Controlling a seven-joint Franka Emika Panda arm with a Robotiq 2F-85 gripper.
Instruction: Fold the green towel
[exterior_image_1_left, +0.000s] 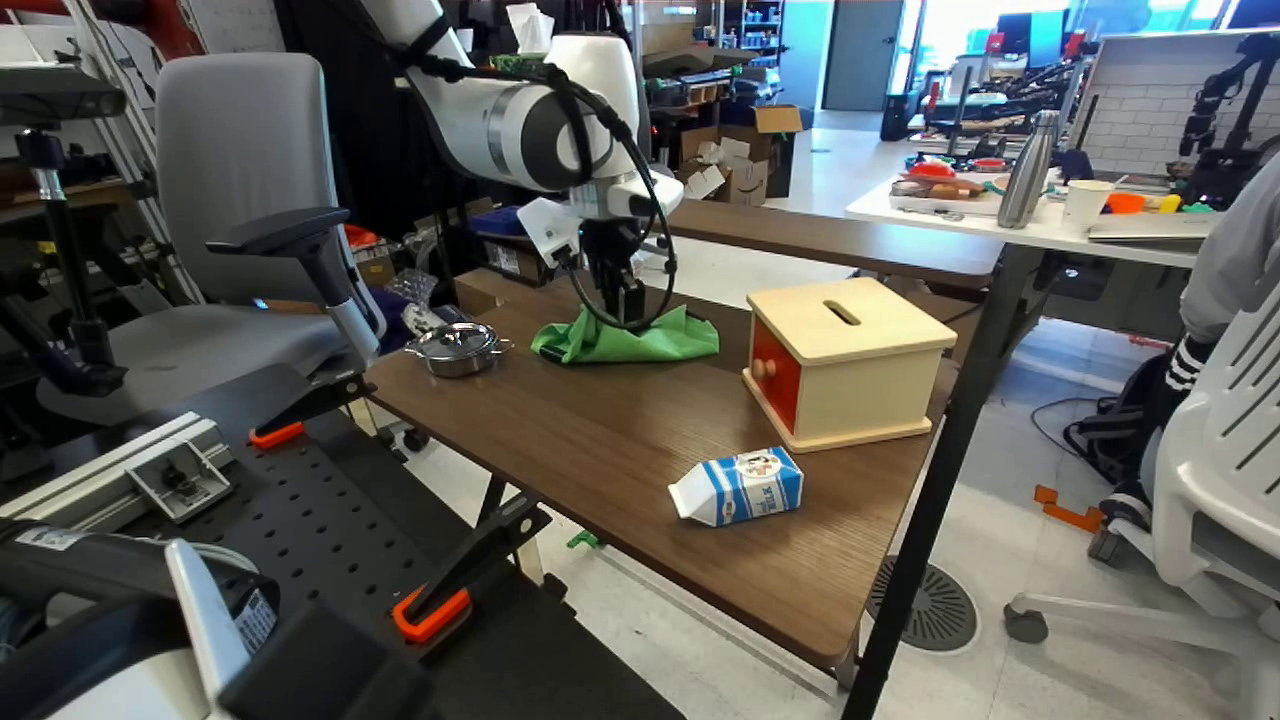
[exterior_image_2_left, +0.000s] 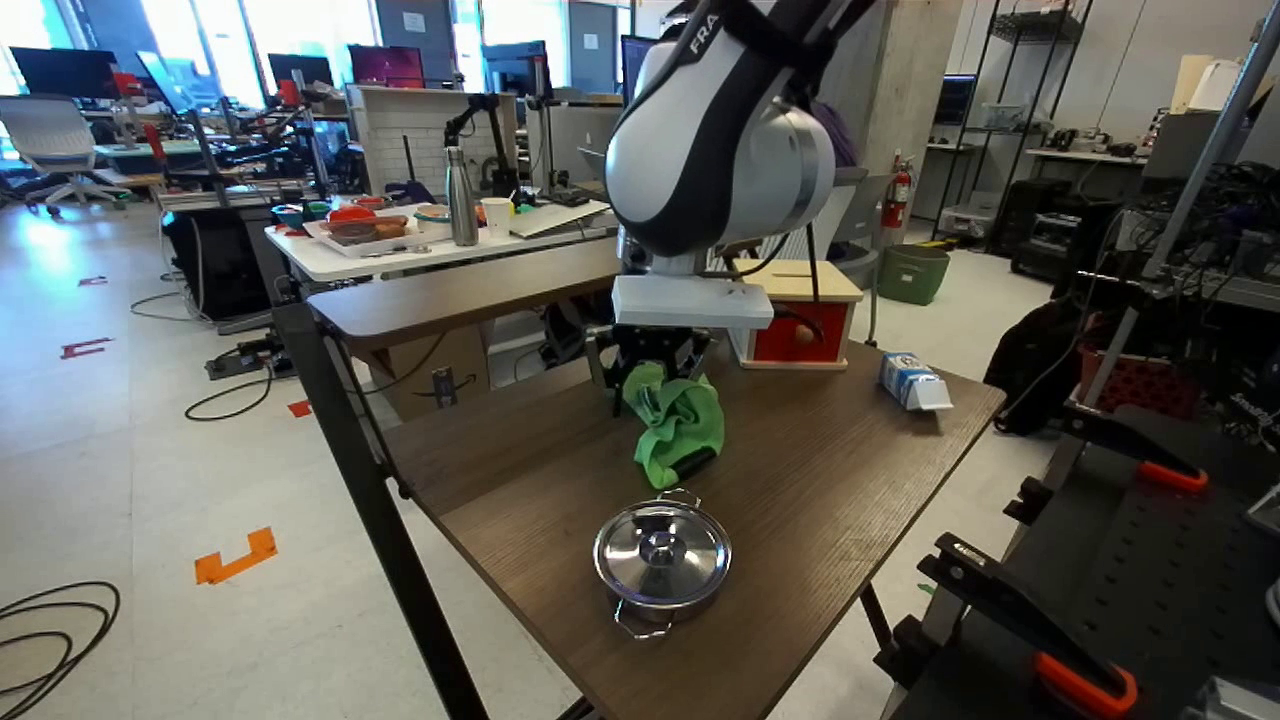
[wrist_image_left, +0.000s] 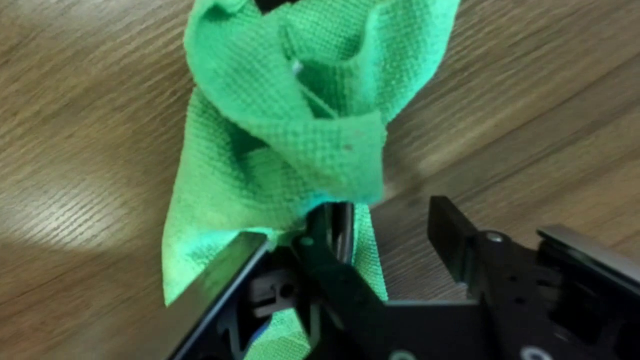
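Observation:
The green towel (exterior_image_1_left: 665, 343) lies rumpled and folded over itself on the brown table, also in the exterior view (exterior_image_2_left: 690, 425). It fills much of the left half of the wrist view (wrist_image_left: 235, 190), with a fold standing up near the jaws. My gripper (wrist_image_left: 389, 214) points down at the towel with its fingers apart. The left finger is against the towel, its tip partly under a raised fold. The right finger is over bare wood beside the towel. Part of the towel shows between the fingers. In an exterior view the gripper (exterior_image_1_left: 627, 300) is low at the towel, and its fingertips are partly hidden.
A wooden box (exterior_image_1_left: 850, 320) with a red front stands on the table in both exterior views. A blue and white milk carton (exterior_image_1_left: 745, 487) lies near the box. A lidded metal pot (exterior_image_2_left: 662, 555) stands on the towel's other side, near the table (exterior_image_2_left: 540, 530) end.

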